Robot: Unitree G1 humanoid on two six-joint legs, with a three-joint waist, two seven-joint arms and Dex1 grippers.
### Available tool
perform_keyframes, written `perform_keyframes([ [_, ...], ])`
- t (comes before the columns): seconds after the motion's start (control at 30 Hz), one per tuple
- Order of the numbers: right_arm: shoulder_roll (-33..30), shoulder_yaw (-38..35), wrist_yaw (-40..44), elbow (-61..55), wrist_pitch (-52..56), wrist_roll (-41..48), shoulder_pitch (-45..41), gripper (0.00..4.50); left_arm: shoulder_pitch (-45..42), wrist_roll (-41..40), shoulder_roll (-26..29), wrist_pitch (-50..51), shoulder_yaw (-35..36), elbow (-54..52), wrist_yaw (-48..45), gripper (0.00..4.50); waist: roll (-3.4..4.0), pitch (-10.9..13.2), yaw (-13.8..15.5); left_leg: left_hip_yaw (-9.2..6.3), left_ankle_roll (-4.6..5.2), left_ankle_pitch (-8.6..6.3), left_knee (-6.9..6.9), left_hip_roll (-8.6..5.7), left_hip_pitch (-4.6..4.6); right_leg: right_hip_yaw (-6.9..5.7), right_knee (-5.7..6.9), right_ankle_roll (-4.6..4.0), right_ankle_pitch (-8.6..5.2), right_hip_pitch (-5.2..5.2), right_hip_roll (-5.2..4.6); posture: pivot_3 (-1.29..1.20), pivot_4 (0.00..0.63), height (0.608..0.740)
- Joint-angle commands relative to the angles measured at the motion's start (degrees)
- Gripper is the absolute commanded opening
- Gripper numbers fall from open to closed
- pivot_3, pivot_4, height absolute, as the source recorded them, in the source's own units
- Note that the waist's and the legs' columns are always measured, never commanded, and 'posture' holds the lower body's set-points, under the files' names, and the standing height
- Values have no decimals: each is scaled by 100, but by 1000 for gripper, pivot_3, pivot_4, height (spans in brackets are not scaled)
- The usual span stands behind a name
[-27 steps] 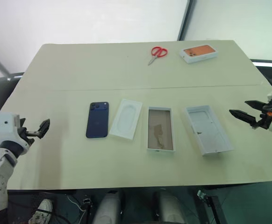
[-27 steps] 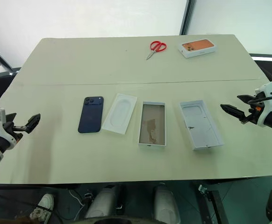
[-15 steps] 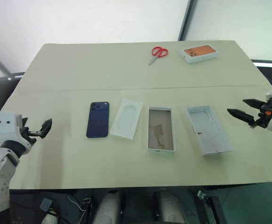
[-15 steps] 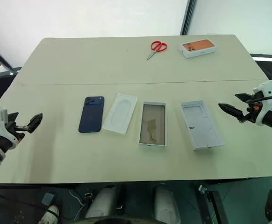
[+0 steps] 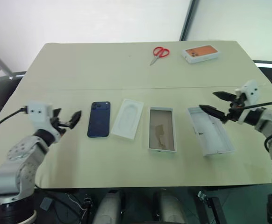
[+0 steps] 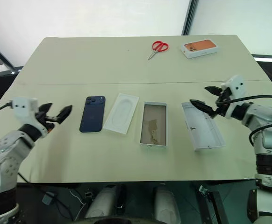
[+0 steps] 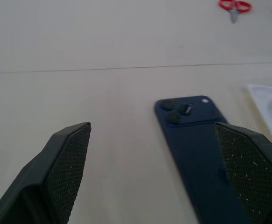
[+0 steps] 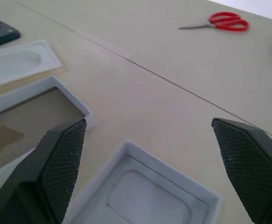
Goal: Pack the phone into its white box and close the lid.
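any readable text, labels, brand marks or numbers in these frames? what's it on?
None legible.
white box with the orange phone picture: only the printed picture; any lettering too small to read.
phone: glossy back and camera cluster, no readable mark.
white box: brownish inside, a scuffed patch, no text.
lid: white inside, nothing printed.
scissors: no marking readable.

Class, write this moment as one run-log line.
left gripper: open, beside dark navy-blue phone | right gripper: open, over white lid | white box base: empty
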Motion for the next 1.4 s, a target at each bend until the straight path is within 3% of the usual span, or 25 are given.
perform_keyframes([
  [0.03,-11,-123,-128,-461,131,156,23,4500,-194,-132,-22,136,-104,-242,86,4420,0,0,-10,1,0,0,0,0,1,0,0,0,0,0,0,0,150,697],
  [0.2,173,480,-148,-1932,499,333,259,4500,-1390,-217,-679,1368,-1232,0,623,4420,-1,0,54,-7,12,-7,4,1,1,-4,6,0,0,2,6,0,150,697],
  [0.33,171,776,-49,-2643,760,547,421,4500,-2034,-653,-1598,2334,-998,280,1180,4420,-9,3,59,-3,6,-3,8,-4,-1,-1,3,3,0,2,5,0,150,697],
  [0.43,142,868,-45,-2804,769,526,502,4500,-2242,-785,-1913,2809,-868,302,1392,4420,-9,3,50,-4,-9,6,8,-1,-1,-1,6,2,0,-1,8,0,150,697],
  [0.7,243,949,-153,-2781,678,439,628,4500,-2533,-358,-1894,3265,-721,532,1848,4420,-9,3,59,-5,-13,9,7,-1,2,-1,10,2,0,0,10,0,150,697],
  [1.37,219,960,-204,-2861,611,445,784,4500,-3266,-162,-1816,4795,-569,1467,1516,4420,-10,4,76,-5,-20,13,7,-3,3,-2,9,2,0,0,9,0,150,697],
  [1.4,217,951,-209,-2867,609,446,796,4500,-3273,-149,-1833,4795,-548,1494,1520,4187,-10,3,78,-5,-21,13,7,-3,3,-1,9,2,0,1,9,0,150,697],
])
